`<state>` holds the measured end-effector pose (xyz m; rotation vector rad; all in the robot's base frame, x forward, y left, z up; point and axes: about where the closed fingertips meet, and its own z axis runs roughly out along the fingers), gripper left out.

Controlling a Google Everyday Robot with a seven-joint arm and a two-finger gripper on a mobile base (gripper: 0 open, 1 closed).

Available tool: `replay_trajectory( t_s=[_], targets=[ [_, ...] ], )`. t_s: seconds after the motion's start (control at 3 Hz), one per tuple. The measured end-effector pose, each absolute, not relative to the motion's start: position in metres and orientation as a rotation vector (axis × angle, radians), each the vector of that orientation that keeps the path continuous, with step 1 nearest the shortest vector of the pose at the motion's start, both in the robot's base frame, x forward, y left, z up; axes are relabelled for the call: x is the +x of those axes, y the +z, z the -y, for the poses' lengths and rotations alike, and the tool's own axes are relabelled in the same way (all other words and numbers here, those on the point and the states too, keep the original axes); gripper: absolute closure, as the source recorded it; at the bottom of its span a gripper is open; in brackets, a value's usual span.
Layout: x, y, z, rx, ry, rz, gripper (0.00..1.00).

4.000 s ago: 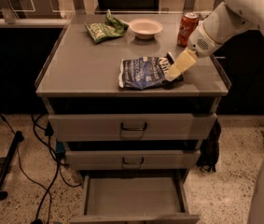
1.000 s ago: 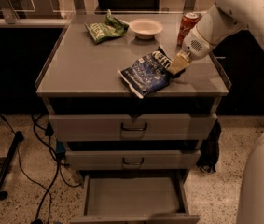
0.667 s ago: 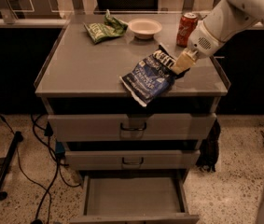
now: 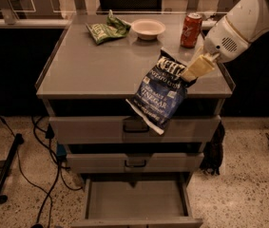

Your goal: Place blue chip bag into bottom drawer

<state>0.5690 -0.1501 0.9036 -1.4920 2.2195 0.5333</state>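
Dark blue glossy foil with white lettering: one chip bag (image 4: 158, 93), pinched at its upper right corner by the cream tool (image 4: 190, 74) of the single white arm (image 4: 241, 25). Pressed together on the foil there, not spread. Hangs in the air below and to the left of the tool, over the front edge of the grey worktop (image 4: 100, 65). Long axis slanting from upper right down to lower left, lower end across the face of the top drawer (image 4: 86, 129). Whether touching that face or just in front of it, impossible to tell. Further down, almost straight beneath and slightly left: the bottom drawer (image 4: 134, 201), standing open, a shallow grey tray with bare floor showing. Well apart from the bag, with the shut middle drawer (image 4: 172, 163) between. Judged next: carry the bag outward past the cabinet front, then down until above the tray, and only then let go. Some risk of the slanted lower corner catching a drawer face or the tray's front lip. Counted: three drawers, two shut with dark handles, one open; one blue bag; one green snack bag (image 4: 105, 31), one white bowl (image 4: 148, 28) and one red can (image 4: 191, 23), all at the back of the worktop, behind the tool. One arm, one tool.
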Motion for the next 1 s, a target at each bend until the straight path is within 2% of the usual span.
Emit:
replay_trajectory(
  t_s=[0.33, 1.0],
  targets=[
    [0.569, 0.904, 0.150, -1.492, 0.533, -2.219, 1.00],
    [0.515, 0.895, 0.149, -1.471, 0.546, -2.235, 1.00]
  ],
)
